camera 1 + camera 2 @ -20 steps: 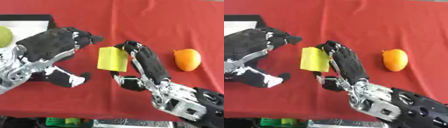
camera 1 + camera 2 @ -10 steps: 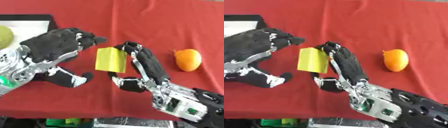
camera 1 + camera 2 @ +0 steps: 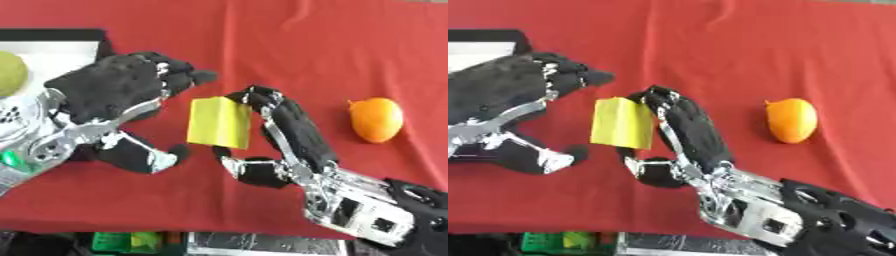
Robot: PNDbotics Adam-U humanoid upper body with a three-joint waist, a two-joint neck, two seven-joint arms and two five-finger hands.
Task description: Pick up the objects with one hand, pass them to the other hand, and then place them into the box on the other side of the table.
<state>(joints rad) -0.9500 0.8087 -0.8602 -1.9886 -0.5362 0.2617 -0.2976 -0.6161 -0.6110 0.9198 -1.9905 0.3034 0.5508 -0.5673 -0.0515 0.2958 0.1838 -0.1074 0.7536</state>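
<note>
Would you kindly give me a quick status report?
Right robot hand pinching flat yellow block. Left robot hand open beside it. Orange fruit waiting on red cloth. Block between hands.

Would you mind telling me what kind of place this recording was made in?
Probably a lab or test bench for robot handling rather than a home: a table under a plain red cloth, a white box with a dark rim at the left, and practice items, a yellow block and an orange fruit.

A matt red cloth is covering the bench; the yellow block is looking matt, the orange fruit smooth and slightly glossy.
</note>
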